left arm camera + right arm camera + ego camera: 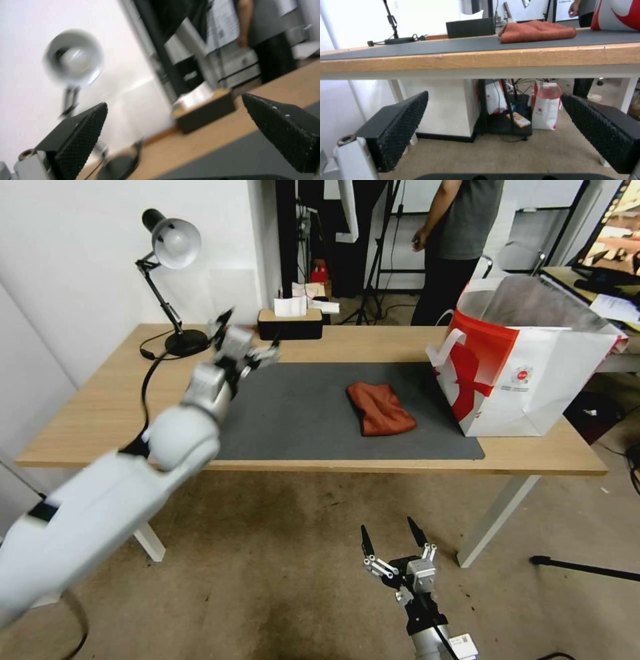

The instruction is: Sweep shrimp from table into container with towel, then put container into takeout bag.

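So the takeout bag [527, 373] stands upright at the right end of the grey mat [300, 413], mouth open with the silvery lining showing; can't tell what's inside from here. It's got a small red logo on the white side with tiny text under it, too small to read. The towel [380, 409] lies folded on the mat just left of the bag, near it but not touching. Behind the mat there's a dark tissue box [290, 323] with a white tissue poking out, and a desk lamp [172, 273] off to the mat's far left corner.

The left hand [248, 340] hovers above the mat's far left corner, fingers spread wide apart, nothing between them and not touching anything. The right hand [395, 543] hangs low in front of the worktop [107, 407], about level with its top and well clear of the mat, fingers also wide open and empty.
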Controlling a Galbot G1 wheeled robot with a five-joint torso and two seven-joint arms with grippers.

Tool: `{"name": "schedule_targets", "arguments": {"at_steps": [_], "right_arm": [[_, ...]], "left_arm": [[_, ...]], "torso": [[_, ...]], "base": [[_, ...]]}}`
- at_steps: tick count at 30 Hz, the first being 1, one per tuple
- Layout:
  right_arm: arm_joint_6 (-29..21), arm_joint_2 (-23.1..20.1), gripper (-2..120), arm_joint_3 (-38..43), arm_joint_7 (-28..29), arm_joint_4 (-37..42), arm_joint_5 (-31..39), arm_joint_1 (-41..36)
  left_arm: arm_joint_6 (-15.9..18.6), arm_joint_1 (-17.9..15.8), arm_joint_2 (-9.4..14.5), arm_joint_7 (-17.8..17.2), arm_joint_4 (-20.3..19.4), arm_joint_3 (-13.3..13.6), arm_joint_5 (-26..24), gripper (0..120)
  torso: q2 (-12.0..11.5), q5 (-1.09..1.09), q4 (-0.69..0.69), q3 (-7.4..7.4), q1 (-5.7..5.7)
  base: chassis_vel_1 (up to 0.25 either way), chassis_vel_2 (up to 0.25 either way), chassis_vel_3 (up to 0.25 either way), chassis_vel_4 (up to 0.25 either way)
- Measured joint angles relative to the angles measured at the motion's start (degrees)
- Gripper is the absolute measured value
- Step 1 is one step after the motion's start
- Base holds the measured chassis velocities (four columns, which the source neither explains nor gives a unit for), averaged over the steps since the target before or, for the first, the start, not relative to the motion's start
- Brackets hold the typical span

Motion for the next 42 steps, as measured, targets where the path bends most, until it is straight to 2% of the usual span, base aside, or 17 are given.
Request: {"name": "schedule_targets", "arguments": {"at_steps": [1,2,5,6,8,9,11,12,14,15,17,18,20,23,29,36,42], "right_arm": [[0.3,0.0,100,0.1,0.0,0.4,-0.1,-0.4],[0.3,0.0,100,0.1,0.0,0.4,-0.1,-0.4],[1.3,0.2,100,0.5,0.2,2.1,-1.3,-1.9],[1.3,0.2,100,0.5,0.2,2.1,-1.3,-1.9],[2.1,0.4,100,0.7,1.4,2.7,-2.2,-2.1],[2.1,0.4,100,0.7,1.4,2.7,-2.2,-2.1],[2.5,0.4,100,0.9,3.1,2.8,-2.7,-1.2],[2.5,0.4,100,0.9,3.1,2.8,-2.7,-1.2],[3.0,0.5,100,1.6,4.4,3.6,-2.8,-0.9],[3.0,0.5,100,1.6,4.4,3.6,-2.8,-0.9],[3.1,0.2,100,2.2,5.0,4.0,-2.8,-0.2],[3.1,0.2,100,2.2,5.0,4.0,-2.8,-0.2],[3.0,-0.2,100,2.8,5.5,4.6,-2.3,0.2],[1.8,-1.0,100,3.5,5.6,5.7,-0.8,0.5],[-0.1,-3.2,100,5.2,4.5,6.5,2.2,1.6],[-2.2,-4.8,100,5.9,3.2,8.3,4.4,1.8],[-2.7,-5.4,100,6.6,3.0,8.5,6.2,2.2]], "left_arm": [[0.0,3.4,0.0,-0.4,-1.1,-2.5,1.2,100],[0.0,3.4,0.0,-0.4,-1.1,-2.5,1.2,100],[-0.5,18.1,-1.6,-0.4,-5.9,-12.7,4.6,100],[-0.5,18.1,-1.6,-0.4,-5.9,-12.7,4.6,100],[-4.2,29.1,-5.9,1.7,-7.4,-20.8,8.8,100],[-4.2,29.1,-5.9,1.7,-7.4,-20.8,8.8,100],[-8.3,37.2,-10.0,4.5,-6.7,-26.6,12.2,100],[-8.3,37.2,-10.0,4.5,-6.7,-26.6,12.2,100],[-12.2,44.4,-13.9,6.2,-6.2,-31.8,14.8,100],[-12.2,44.4,-13.9,6.2,-6.2,-31.8,14.8,100],[-15.9,48.6,-16.6,8.0,-5.0,-34.4,16.2,100],[-15.9,48.6,-16.6,8.0,-5.0,-34.4,16.2,100],[-18.5,52.6,-19.1,8.9,-3.8,-36.1,16.9,100],[-20.2,54.8,-20.4,9.3,-2.4,-36.8,16.7,100],[-22.0,55.2,-21.7,9.7,0.7,-36.8,15.6,100],[-22.4,54.9,-23.9,11.5,1.5,-33.7,14.5,100],[-24.0,54.2,-24.0,14.0,1.3,-32.9,12.4,100]], "torso": [[0.0,-0.02,-0.01,0.00,0.00],[0.0,-0.02,-0.01,0.00,0.00],[0.0,-0.01,0.01,0.00,0.00],[0.0,-0.01,0.01,0.00,0.00],[0.0,0.03,0.00,-0.01,-0.02],[0.0,0.03,0.00,-0.01,-0.02],[0.0,-0.03,0.00,0.00,0.00],[0.0,-0.03,0.00,0.00,0.00],[0.0,0.01,0.03,0.00,0.00],[0.0,0.01,0.03,0.00,0.00],[0.0,0.01,0.01,-0.01,-0.01],[0.0,0.01,0.01,-0.01,-0.01],[0.0,-0.01,0.00,0.00,0.00],[0.0,0.03,0.00,0.00,0.00],[0.0,0.01,-0.01,0.01,0.01],[0.0,0.01,-0.01,0.01,0.01],[0.0,0.01,0.00,0.01,0.01]], "base": [[0.000,0.000,0.000,0.000],[0.000,0.000,0.000,0.000],[0.000,0.000,0.000,0.000],[0.000,0.000,0.000,0.000],[0.000,0.000,0.000,0.000],[0.000,0.000,0.000,0.000],[0.000,0.000,0.000,0.000],[0.000,0.000,0.000,0.000],[0.000,0.000,0.000,0.000],[0.000,0.000,0.000,0.000],[0.000,0.000,0.000,0.000],[0.000,0.000,0.000,0.000],[0.000,0.000,0.000,0.000],[0.000,0.000,0.000,0.000],[0.000,0.000,0.000,0.000],[0.000,0.000,0.000,0.000],[0.000,0.000,0.000,0.000]]}}
